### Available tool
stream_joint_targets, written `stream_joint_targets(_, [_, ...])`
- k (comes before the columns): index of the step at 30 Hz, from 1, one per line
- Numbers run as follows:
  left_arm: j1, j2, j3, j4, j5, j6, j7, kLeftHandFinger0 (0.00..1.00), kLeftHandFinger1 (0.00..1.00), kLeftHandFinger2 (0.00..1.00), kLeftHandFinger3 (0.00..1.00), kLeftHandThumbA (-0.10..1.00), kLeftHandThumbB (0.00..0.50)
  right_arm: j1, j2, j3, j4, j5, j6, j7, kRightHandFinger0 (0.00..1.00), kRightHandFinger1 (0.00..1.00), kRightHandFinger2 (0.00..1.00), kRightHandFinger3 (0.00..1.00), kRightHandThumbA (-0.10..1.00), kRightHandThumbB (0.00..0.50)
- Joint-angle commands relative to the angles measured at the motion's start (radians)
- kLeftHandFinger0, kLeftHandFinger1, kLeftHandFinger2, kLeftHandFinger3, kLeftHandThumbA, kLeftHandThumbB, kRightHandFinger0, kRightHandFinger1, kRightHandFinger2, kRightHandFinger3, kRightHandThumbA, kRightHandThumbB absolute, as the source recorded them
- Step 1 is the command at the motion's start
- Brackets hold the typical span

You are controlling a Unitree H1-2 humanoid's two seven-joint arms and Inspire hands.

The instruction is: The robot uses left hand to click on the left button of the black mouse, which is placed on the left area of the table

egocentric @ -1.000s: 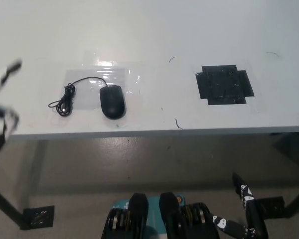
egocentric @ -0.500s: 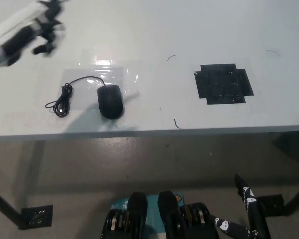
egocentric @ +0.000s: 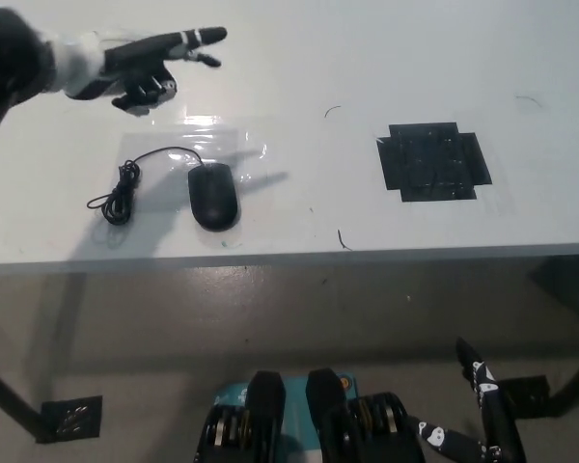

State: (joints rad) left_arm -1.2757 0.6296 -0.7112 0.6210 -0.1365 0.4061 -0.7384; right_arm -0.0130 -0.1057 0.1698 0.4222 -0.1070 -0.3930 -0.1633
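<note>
— Above the far left of the table (egocentric: pixel 299 39), my left hand (egocentric: pixel 140 68) hangs in the air, reaching in from the upper left corner of the head view. It points toward the middle of the tabletop.

— How are the fingers set?

— One is stretched out straight, its tip past the rest; the others are curled loosely beneath it, apart from one another. I see nothing held in them. The hand casts a shadow on the table just right of the mouse.

— And where is the black mouse (egocentric: pixel 214 196)?

— On the left area of the table, near the front edge, lying on a clear sheet of film (egocentric: pixel 198 145) that is stuck to the surface. Its cable (egocentric: pixel 125 188) runs off to the left and ends in a small coiled bundle. The hand is beyond it, toward the far side, and well apart from it; no contact.

— Anything else on the table?

— A black taped patch (egocentric: pixel 432 162) on the right half, well away from the mouse.

— Your right hand?

— The right hand (egocentric: pixel 482 395) rests low at the bottom right, below the table edge. Two of its digits are extended and spread wide apart; I cannot tell from here how the other fingers are set.
</note>
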Motion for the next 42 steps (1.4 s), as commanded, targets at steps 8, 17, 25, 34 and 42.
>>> stream_joint_targets(8, [-0.227,-0.12,-0.143,0.282,0.246,-0.074,-0.246,0.07,0.0,0.16,1.0,1.0,0.429,-0.016,-0.035,-0.026,-0.059,0.009,-0.077,-0.002,1.0,1.0,1.0,1.0,1.0,0.415])
stream_joint_targets(17, [-0.201,-0.183,-0.128,0.325,0.321,-0.111,-0.262,0.06,0.01,0.31,1.0,1.0,0.463,-0.014,-0.035,-0.03,-0.069,0.01,-0.077,0.004,1.0,1.0,1.0,1.0,1.0,0.406])
stream_joint_targets(25, [-0.176,-0.2,-0.098,0.361,0.378,-0.148,-0.256,0.0,0.0,0.37,1.0,1.0,0.475,-0.018,-0.035,-0.029,-0.071,0.011,-0.077,0.011,1.0,1.0,1.0,1.0,1.0,0.413])
stream_joint_targets(34, [-0.191,-0.217,-0.075,0.475,0.442,-0.204,-0.23,0.0,0.18,0.59,1.0,1.0,0.497,-0.021,-0.039,-0.028,-0.076,0.007,-0.077,0.015,1.0,1.0,1.0,1.0,1.0,0.414])
stream_joint_targets(42, [-0.196,-0.215,-0.07,0.55,0.497,-0.33,-0.192,0.31,0.65,0.81,1.0,1.0,0.421,-0.023,-0.038,-0.022,-0.075,-0.003,-0.077,0.008,1.0,1.0,1.0,1.0,1.0,0.4])
